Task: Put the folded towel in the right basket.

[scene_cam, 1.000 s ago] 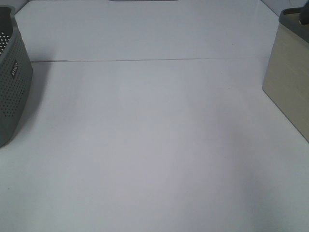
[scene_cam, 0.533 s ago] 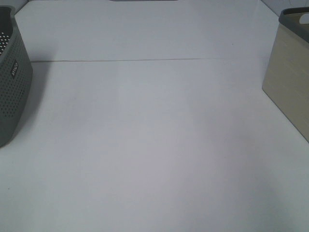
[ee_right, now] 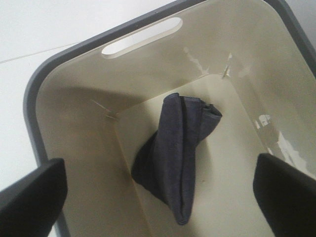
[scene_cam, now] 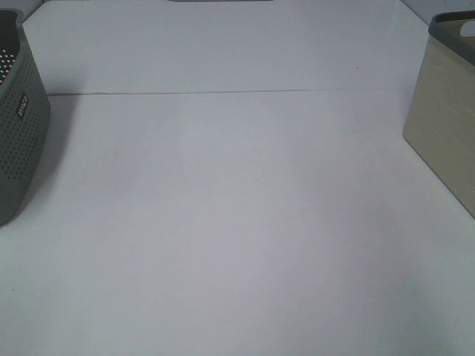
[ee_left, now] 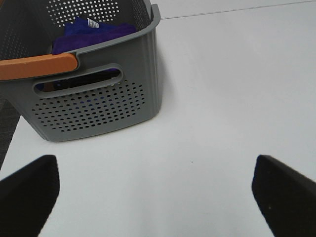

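The folded towel [ee_right: 177, 153], dark grey, lies on the floor of the right basket [ee_right: 74, 113], a beige bin with a dark grey rim; the basket also shows at the right edge of the exterior high view [scene_cam: 445, 141]. My right gripper [ee_right: 158, 197] hangs open and empty above the basket, its fingertips [ee_right: 29, 197] spread wide, clear of the towel. My left gripper [ee_left: 158, 192] is open and empty over bare table, in front of the grey perforated left basket [ee_left: 98, 103]. Neither gripper shows in the exterior high view.
The left basket [scene_cam: 18, 119] has an orange handle [ee_left: 39, 66] and holds a blue-purple cloth [ee_left: 94, 34]. The white table [scene_cam: 237, 208] lies between the two baskets, with a thin seam line [scene_cam: 223, 93] across its far part.
A dark shape above the right basket's rim one second ago has gone from the exterior high view. Nothing else has moved.
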### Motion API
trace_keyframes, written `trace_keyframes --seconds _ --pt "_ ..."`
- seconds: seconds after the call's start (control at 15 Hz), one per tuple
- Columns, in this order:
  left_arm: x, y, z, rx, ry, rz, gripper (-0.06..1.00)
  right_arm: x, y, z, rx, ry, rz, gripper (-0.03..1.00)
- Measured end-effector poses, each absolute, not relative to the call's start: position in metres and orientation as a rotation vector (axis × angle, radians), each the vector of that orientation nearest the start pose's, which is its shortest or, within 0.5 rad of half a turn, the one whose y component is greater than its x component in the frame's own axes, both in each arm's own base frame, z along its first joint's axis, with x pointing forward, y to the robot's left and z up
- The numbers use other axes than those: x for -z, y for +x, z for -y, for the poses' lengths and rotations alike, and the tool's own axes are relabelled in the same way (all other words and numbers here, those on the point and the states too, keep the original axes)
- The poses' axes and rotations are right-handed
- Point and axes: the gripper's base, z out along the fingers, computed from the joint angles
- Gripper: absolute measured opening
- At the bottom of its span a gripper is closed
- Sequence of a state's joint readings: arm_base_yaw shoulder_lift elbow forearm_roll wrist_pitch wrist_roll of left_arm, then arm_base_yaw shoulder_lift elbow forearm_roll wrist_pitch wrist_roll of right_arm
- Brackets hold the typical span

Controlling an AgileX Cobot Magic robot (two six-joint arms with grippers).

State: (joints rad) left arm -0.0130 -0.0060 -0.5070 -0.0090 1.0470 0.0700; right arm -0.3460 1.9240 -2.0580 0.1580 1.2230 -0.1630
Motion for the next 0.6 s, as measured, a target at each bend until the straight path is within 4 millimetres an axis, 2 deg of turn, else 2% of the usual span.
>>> trace_keyframes --seconds 0.13,0.33,0.47,0.6 --pt "-0.28 -0.006 0.001 -0.025 0.084 -2.016 0.99 -0.376 0.406 0.119 -0.065 0.285 -2.532 0.98" --pt "-0.28 -0.006 0.001 -0.025 0.084 -2.016 0.99 -0.379 0.415 0.065 -0.126 0.166 -2.537 0.98" --pt "-0.28 -0.006 0.001 -0.025 0.084 -2.016 0.99 -0.387 0.415 0.029 -0.169 0.068 -2.526 0.98" --pt "-0.28 -0.006 0.001 -0.025 0.084 -2.016 0.99 -0.395 0.41 0.012 -0.191 0.015 -2.512 0.98"
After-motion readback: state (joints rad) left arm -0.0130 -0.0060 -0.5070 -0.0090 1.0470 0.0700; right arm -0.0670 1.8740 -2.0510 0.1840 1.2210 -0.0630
